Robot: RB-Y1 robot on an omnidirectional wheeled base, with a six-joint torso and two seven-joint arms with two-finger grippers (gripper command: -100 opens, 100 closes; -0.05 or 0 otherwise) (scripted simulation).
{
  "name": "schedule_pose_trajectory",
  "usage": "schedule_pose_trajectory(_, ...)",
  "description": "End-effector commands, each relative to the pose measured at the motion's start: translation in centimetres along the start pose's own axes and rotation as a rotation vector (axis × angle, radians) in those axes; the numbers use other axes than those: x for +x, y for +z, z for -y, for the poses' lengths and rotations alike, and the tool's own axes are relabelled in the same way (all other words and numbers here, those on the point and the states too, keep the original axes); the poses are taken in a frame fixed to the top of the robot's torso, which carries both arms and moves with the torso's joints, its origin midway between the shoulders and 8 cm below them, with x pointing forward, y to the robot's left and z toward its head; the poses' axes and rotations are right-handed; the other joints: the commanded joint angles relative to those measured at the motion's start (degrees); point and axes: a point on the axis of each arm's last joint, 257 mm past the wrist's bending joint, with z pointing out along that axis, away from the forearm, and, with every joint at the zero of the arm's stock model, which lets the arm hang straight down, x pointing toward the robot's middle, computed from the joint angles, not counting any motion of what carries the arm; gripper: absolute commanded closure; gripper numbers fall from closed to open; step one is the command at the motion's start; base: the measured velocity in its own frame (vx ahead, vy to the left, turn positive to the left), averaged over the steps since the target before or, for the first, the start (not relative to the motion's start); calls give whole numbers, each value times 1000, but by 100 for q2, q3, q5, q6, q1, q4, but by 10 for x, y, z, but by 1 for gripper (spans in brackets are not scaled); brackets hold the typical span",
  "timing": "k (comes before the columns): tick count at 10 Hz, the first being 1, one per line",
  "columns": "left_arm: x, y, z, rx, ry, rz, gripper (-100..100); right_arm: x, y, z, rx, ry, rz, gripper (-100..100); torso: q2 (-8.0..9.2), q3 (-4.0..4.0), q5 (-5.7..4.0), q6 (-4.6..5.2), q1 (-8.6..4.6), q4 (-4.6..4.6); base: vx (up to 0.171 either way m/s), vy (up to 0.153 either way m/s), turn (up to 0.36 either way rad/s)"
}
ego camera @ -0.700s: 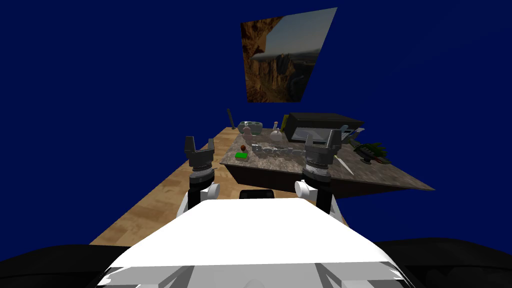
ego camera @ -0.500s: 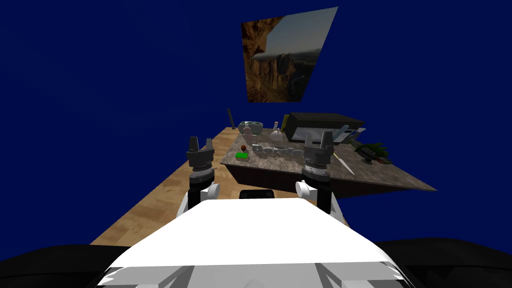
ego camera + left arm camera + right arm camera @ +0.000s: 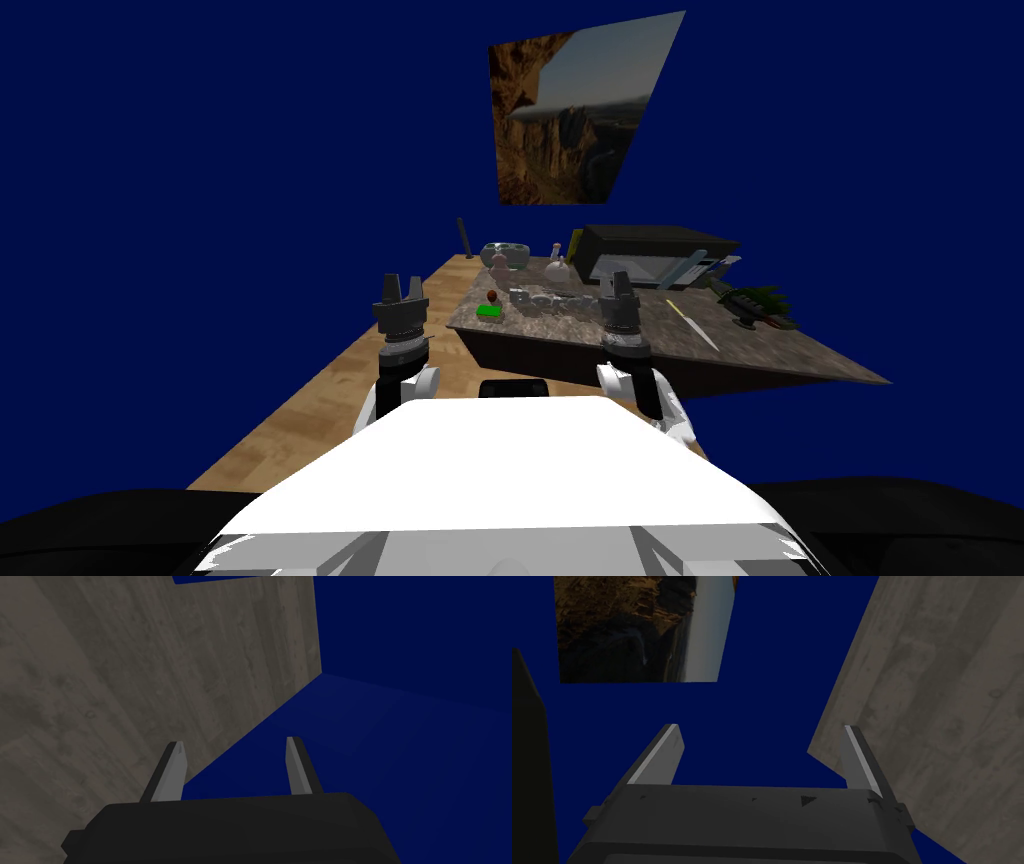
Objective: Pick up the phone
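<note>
A stone-topped table (image 3: 760, 345) stands ahead of me with many small things on it. A flat pale blue-grey slab (image 3: 692, 267) lies against the front of a black box (image 3: 650, 248) at the table's far right; it may be the phone, I cannot tell for sure. My right gripper (image 3: 618, 288) hangs over the table's near edge, fingers open with nothing between them (image 3: 762, 743). My left gripper (image 3: 402, 289) is left of the table over the wooden floor, also open and empty (image 3: 235, 751).
On the table are a green block (image 3: 490, 311), a small red-brown ball (image 3: 492, 295), clear glassware (image 3: 545, 297), a glass bowl (image 3: 503, 255), a flask (image 3: 556, 265), a thin white stick (image 3: 692, 325) and a dark green spiky thing (image 3: 755, 303). The walls are dark blue.
My right hand has turned and dropped a little towards the table's near edge. My left hand turned slightly earlier on. The head view has shifted a little.
</note>
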Motion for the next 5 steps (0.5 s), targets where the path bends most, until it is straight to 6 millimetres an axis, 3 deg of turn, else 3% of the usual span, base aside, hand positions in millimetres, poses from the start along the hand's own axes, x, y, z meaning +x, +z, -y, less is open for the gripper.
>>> schedule_pose_trajectory(1,0,0,0,0,0,0,0,9,-7,19,31,-73,-61,-100,0,0,0,0,0,0,4,89,8)
schedule_pose_trajectory(5,0,0,0,0,0,0,0,20,-19,55,80,-228,-176,-100,-1,-1,-1,0,-7,0,6,83,6)
